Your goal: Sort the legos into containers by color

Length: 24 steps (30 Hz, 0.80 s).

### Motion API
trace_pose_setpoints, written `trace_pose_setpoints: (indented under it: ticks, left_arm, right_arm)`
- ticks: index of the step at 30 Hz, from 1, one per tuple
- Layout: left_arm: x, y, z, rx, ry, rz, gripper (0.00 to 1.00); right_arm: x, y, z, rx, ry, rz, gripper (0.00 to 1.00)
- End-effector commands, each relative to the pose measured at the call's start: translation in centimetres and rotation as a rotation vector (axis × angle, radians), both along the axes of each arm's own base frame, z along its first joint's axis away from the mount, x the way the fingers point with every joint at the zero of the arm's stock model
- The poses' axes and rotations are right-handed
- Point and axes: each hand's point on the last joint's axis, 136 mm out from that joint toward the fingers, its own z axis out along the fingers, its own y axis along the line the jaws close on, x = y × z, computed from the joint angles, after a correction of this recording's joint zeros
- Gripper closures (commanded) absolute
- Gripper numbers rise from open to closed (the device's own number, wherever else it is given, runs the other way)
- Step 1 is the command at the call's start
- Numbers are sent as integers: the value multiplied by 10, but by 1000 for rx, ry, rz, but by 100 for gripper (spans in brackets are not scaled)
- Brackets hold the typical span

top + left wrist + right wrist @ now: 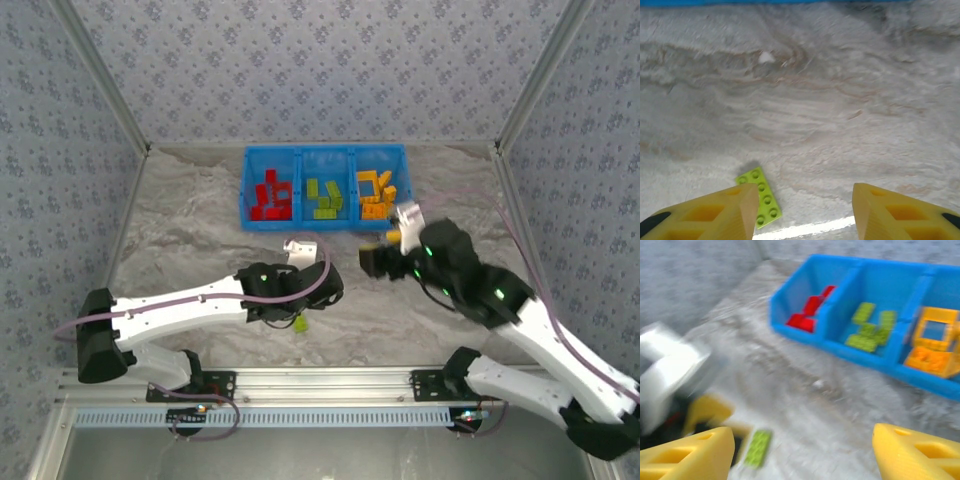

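Right pincer [804, 440] spread; lime lego [757, 447] on table [805, 405]; tray [875, 360] beyond.

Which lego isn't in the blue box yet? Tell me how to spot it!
Find the blue tray at the far side of the table, then come toward the near edge to the left gripper. A thin lime green lego lies flat on the table beside its fingers. It is the one brick seen outside the tray.

Bare table [190, 245] before tray [325, 225], left arm [190, 305] lying across
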Motion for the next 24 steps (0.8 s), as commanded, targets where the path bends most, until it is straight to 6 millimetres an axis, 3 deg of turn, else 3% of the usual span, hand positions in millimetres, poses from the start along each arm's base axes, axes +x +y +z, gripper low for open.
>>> trace_pose_setpoints:
  ticks: [1,4,8,15,21,24]
  left_arm:
    - [-7,17,-22,16,48,105,41]
    - [-12,22,-48,52,106,145,32]
    - [-14,14,-80,65,195,162,29]
    - [-17,12,-127,39,294,238,29]
    - [-14,21,-148,26,324,285,28]
    - [-13,24,-156,10,335,301,34]
  right_arm:
    - [-57,-4,-9,28,1,204,22]
    - [-87,-9,-19,57,48,296,20]
    - [-105,1,-25,73,93,386,19]
    - [-106,24,-57,-9,111,432,19]
    - [-104,34,-62,-10,106,427,19]
    - [-103,37,-57,7,92,422,19]
